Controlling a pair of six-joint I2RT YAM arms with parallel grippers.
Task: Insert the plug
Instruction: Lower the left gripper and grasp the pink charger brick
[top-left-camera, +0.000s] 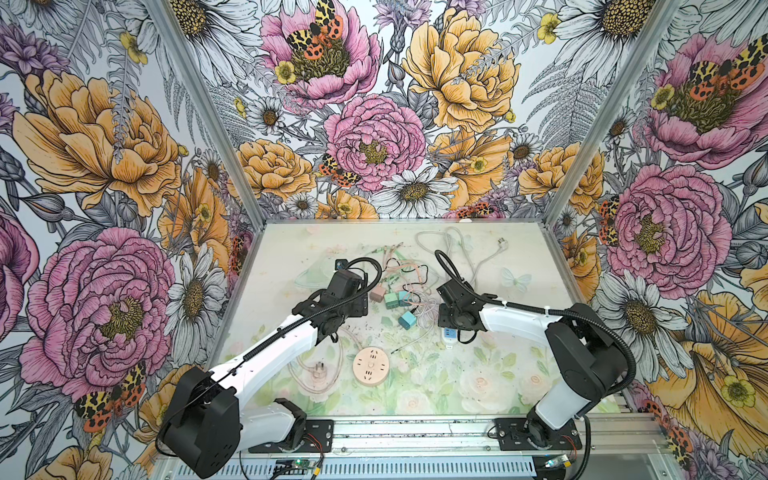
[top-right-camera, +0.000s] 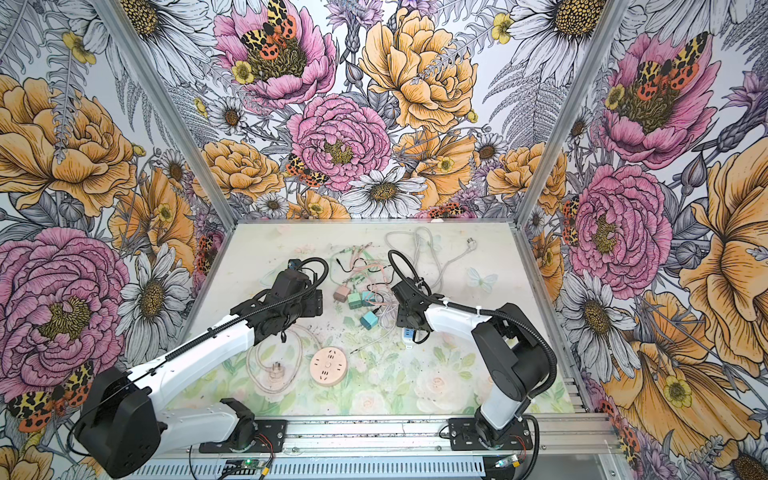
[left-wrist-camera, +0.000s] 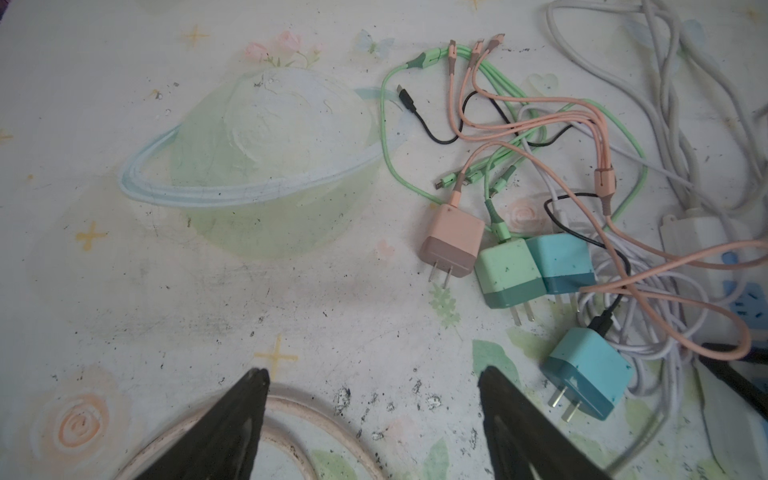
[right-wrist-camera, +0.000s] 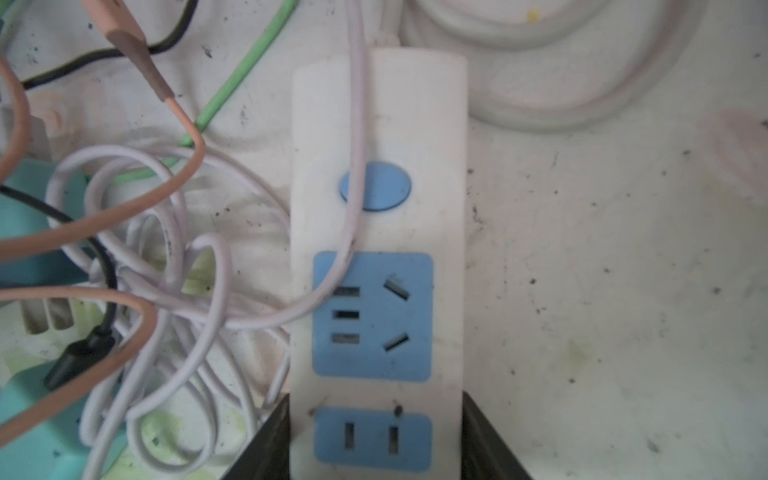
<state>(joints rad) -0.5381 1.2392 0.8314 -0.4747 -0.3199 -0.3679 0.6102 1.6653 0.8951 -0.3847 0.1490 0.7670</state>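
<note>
White power strip (right-wrist-camera: 415, 124) sits clamped in the right gripper (right-wrist-camera: 376, 399); the left gripper (left-wrist-camera: 374, 371) hangs spread wide apart.

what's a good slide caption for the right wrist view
Right claw clamped on a white power strip, a thin cable draped across it

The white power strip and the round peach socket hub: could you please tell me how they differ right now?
The white power strip is long, with blue socket faces; the round peach socket hub is a one-colour disc. The right hand clamps the strip's end; the hub lies untouched. A pale cable crosses the strip; the hub's top is bare. Both lie flat, sockets up, no plug in.
</note>
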